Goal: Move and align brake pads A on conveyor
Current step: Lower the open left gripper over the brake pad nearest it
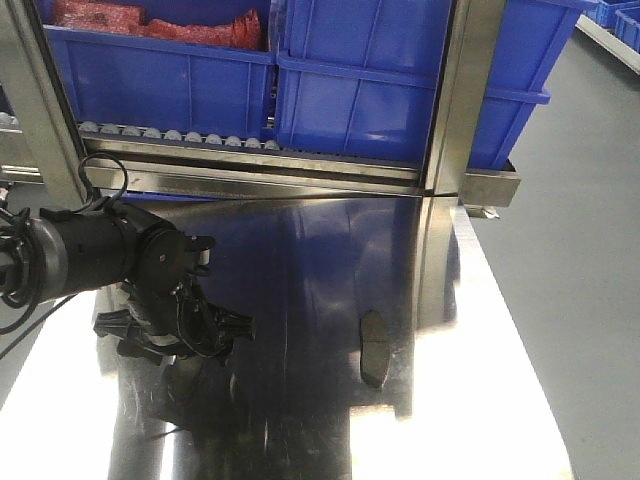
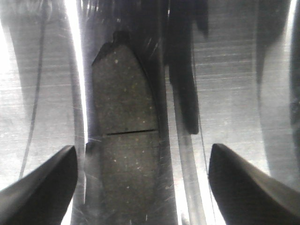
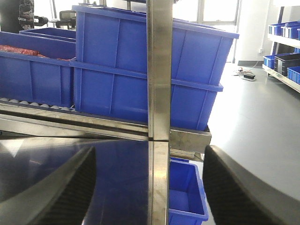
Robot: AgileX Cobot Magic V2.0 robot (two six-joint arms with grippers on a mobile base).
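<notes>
L claw [image 2: 143, 152] spread wide, straddling brake pad [image 2: 124, 140] on steel table [image 2: 234, 93].

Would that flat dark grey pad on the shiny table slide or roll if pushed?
The flat dark grey brake pad likely slides, not rolls: it lies flat on the polished steel table. Probably stiff: a solid slab with one thin groove.
</notes>
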